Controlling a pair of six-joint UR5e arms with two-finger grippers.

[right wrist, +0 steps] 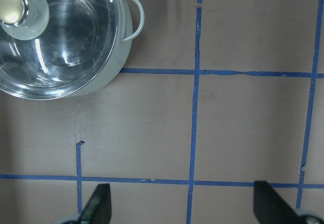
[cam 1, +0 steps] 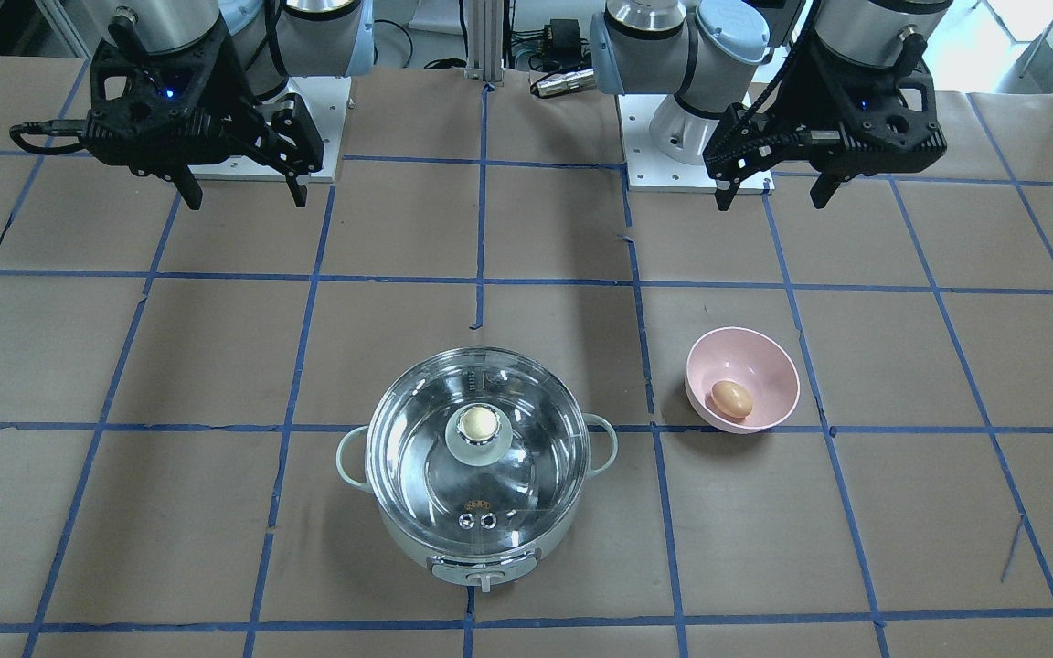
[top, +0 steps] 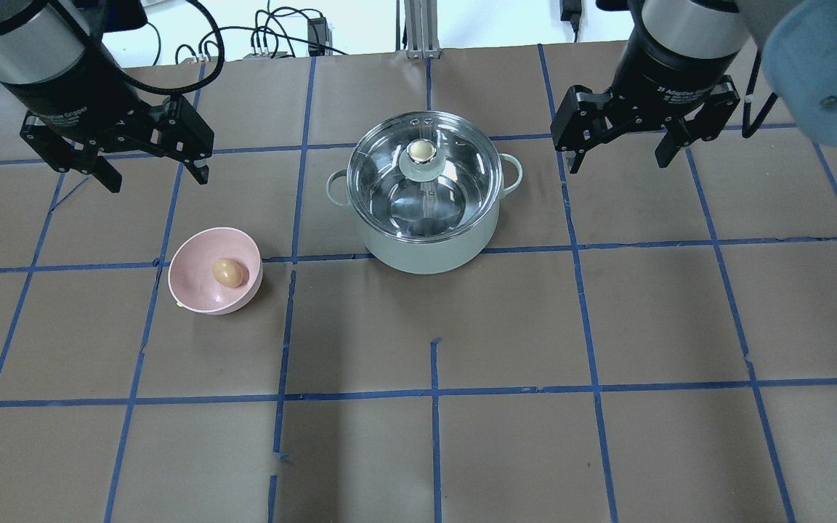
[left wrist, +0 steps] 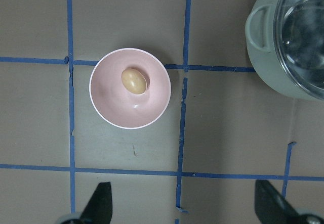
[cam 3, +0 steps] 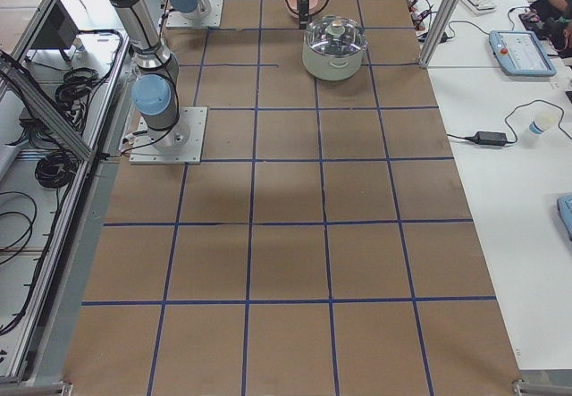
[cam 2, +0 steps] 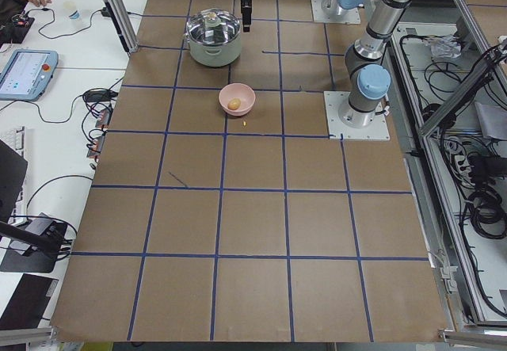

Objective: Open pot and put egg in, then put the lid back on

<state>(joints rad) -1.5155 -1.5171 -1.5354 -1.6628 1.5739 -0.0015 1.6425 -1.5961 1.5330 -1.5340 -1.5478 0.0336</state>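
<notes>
Nothing of the job is done yet, as I judge it. The lid (top: 458, 163) sits seated on the pot (top: 426, 250), and the egg (top: 227, 272) lies in the pink bowl (top: 200, 247). So the step in hand is the first one: getting the pot open.

My left gripper (top: 155, 178) is spread wide and carries nothing. My right gripper (top: 616, 160) is the same, fingers far apart and empty. Both hang in the air, clear of everything on the worktop (top: 607, 436).

The pot stands toward the long edge opposite my bases, about level with the gap between them. It lies between my two grippers, somewhat nearer the right one. In the right wrist view it fills only the upper left corner, so that gripper is not over it. The bowl stands apart from the pot on my left, and the left wrist view has the egg well ahead of the fingertips, not between them.

The next move calls for bringing one gripper square over the gold-capped knob (top: 421, 151) at the lid's centre. Then I would come down, close on the knob's pale neck, and lift straight up so the glass rim clears the steel. Through the glass the pot looks empty, though the reflections leave me unsure. The egg is small and smooth, so I would take it gently.
</notes>
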